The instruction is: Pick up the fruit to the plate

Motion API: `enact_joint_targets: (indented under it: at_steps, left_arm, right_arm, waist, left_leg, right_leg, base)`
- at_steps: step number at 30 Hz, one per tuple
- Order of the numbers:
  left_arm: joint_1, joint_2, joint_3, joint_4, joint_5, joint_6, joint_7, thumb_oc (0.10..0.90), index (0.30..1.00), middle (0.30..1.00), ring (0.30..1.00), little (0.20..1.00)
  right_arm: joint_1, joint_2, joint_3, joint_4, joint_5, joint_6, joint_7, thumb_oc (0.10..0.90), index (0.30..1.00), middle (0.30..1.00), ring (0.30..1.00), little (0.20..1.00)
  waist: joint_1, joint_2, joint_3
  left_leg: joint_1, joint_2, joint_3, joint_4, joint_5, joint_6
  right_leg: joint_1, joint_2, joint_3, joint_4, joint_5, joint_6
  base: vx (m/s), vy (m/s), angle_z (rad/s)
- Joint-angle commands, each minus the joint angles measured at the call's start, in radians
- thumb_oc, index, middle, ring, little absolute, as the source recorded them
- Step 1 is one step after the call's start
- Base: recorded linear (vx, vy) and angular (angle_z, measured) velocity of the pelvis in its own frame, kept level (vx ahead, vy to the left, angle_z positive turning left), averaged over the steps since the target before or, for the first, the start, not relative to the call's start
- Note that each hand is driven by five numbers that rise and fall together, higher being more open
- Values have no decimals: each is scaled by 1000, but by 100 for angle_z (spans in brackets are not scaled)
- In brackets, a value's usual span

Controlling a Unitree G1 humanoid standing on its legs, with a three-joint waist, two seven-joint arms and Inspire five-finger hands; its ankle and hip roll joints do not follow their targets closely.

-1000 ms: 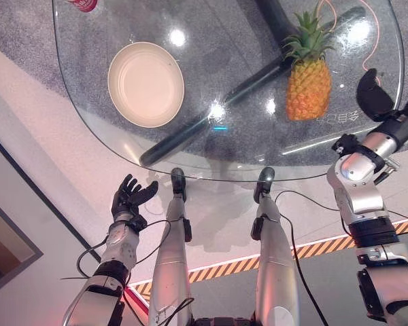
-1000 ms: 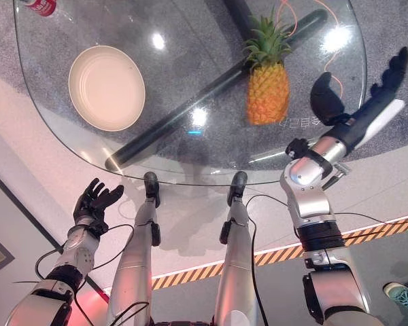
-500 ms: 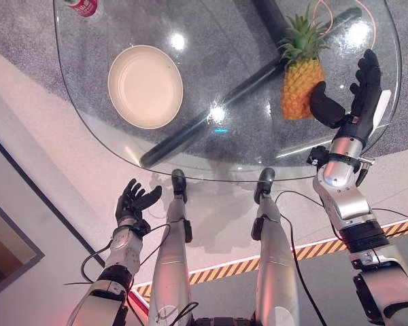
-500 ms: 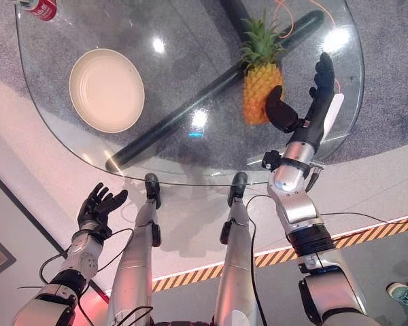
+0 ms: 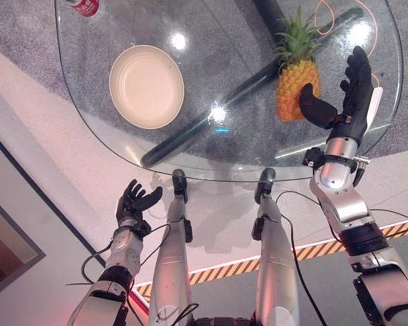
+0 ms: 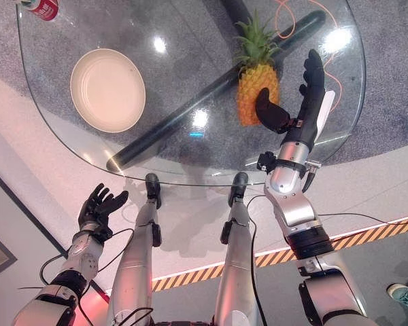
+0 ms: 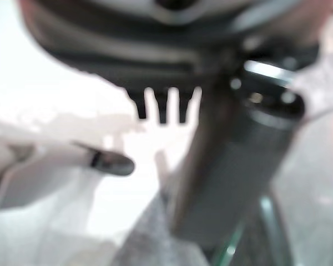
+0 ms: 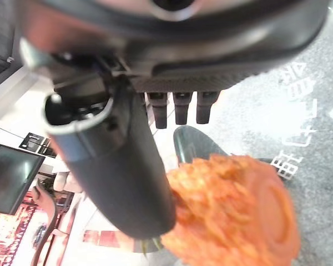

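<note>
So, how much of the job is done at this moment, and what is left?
Nothing is placed yet: the plate on the glass table holds nothing. In hand: the open right hand is beside the lying pineapple, thumb at its side, fingers straight, not closed round it. The left hand hangs open below the table edge. Left: grasp, carry to the plate, release.
</note>
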Motion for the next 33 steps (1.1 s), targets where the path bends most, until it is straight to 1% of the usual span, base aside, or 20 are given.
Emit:
enact_joint_targets:
  at_steps: [1, 7, 11, 13, 17, 21, 27, 29, 33]
  left_arm:
    - [80, 12, 24, 16, 15, -50, 12, 800, 900, 900, 900, 900]
    - [80, 9, 21, 2, 21, -45, 23, 800, 900, 900, 900, 900]
    - [78, 8, 20, 2, 20, -42, 28, 800, 900, 900, 900, 900]
    - [80, 8, 20, -1, 19, -42, 28, 800, 900, 900, 900, 900]
    - [80, 10, 21, -1, 15, -41, 25, 800, 900, 900, 900, 900]
    - [83, 6, 19, -3, 16, -42, 26, 800, 900, 900, 900, 900]
    - [83, 10, 20, 1, 11, -44, 16, 800, 900, 900, 900, 900]
    - [80, 9, 16, 7, 8, -46, 12, 800, 900, 900, 900, 900]
    - [79, 8, 9, 15, 5, -53, 11, 800, 900, 900, 900, 900]
  right_arm:
    - [29, -55, -61, -157, -95, -91, -84, 800, 900, 900, 900, 900]
    - [18, -81, -99, -181, -162, -107, -180, 800, 900, 900, 900, 900]
    - [12, -91, -110, -204, -193, -107, -199, 800, 900, 900, 900, 900]
    - [9, -94, -112, -225, -188, -100, -191, 800, 900, 900, 900, 900]
    - [16, -93, -109, -252, -178, -109, -158, 800, 900, 900, 900, 900]
    - [28, -87, -94, -294, -160, -103, -92, 800, 900, 900, 900, 900]
    - [42, -69, -56, -310, -93, -97, -4, 800, 900, 900, 900, 900]
    - [47, -61, -34, -304, -47, -81, 34, 800, 900, 900, 900, 900]
    - [61, -46, 0, -275, 8, -72, 62, 800, 900, 900, 900, 900]
  waist:
    - [-12, -2, -19]
    - [-13, -4, -19]
    - [-15, -2, -19]
    - [-15, 0, -19]
    - [-16, 1, -19]
    - [-18, -1, -19]
    - [-17, -6, -19]
    - [-17, -7, -19]
    - [-15, -11, -19]
  left_leg:
    - [-30, -50, -25, 93, -76, 24]
    - [-39, -47, -27, 104, -82, 28]
    - [-42, -51, -29, 110, -84, 29]
    - [-45, -51, -29, 113, -85, 30]
    - [-44, -50, -28, 110, -84, 29]
    - [-40, -51, -28, 105, -82, 28]
    - [-39, -49, -24, 96, -75, 25]
    - [-36, -50, -23, 91, -71, 25]
    - [-31, -50, -20, 81, -66, 23]
  right_leg:
    - [-3, 32, -45, 33, -39, -10]
    - [-12, 32, -42, 40, -38, -7]
    - [-15, 33, -39, 42, -37, -6]
    - [-18, 32, -38, 44, -38, -6]
    - [-18, 32, -38, 42, -38, -6]
    - [-13, 33, -39, 38, -38, -6]
    - [-9, 33, -43, 31, -36, -7]
    - [-6, 34, -45, 27, -35, -9]
    - [1, 32, -53, 21, -33, -10]
  base:
    - [0, 0, 0]
    - [0, 0, 0]
    - [0, 0, 0]
    - [0, 0, 0]
    - [0, 0, 0]
    - [0, 0, 0]
    - [0, 0, 0]
    - [0, 0, 0]
    - [0, 0, 0]
